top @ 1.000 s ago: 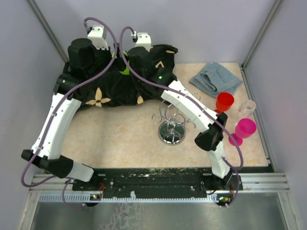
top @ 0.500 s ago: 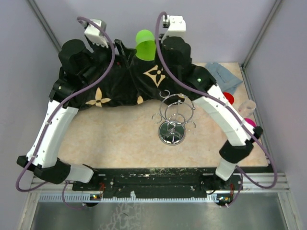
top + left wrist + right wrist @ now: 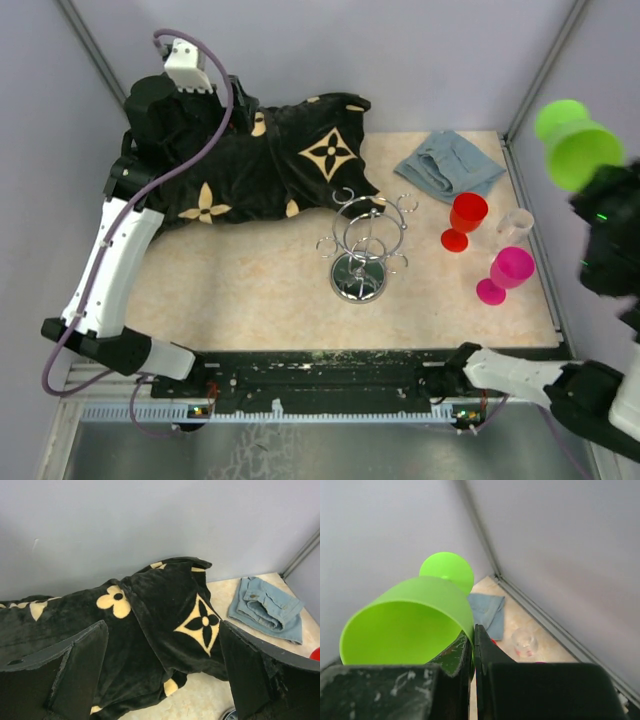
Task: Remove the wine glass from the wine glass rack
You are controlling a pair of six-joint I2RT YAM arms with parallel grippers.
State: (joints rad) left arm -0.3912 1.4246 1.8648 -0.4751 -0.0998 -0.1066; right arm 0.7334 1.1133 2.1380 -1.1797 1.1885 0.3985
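Wine glass (image 3: 410, 620): green, with its mouth turned toward the wrist and its foot pointing away, so it is carried tilted rather than upright.
Right gripper (image 3: 473, 647): the jaws are nearly together, clamped on the thin bowl wall at the rim.
Wine glass rack (image 3: 360, 245): it is set well below and to the left of the right jaws, fully apart from the glass, and no glass is seen on its loops.
Step in hand: removal is judged done, and a set-down is judged to remain.
Method advised: the clamp should be kept firm, since a rim pinch may let the bowl pivot. The foot should be turned downward before release.
Obstacles below the jaws: a red glass (image 3: 466, 215), a pink glass (image 3: 510, 270) and a clear cup (image 3: 516, 225) are grouped there, so a bare patch of table (image 3: 250, 290) is to be preferred.
Left gripper (image 3: 162, 630): the jaws are wide apart with nothing held, and a black blanket (image 3: 150, 605) lies beneath them.
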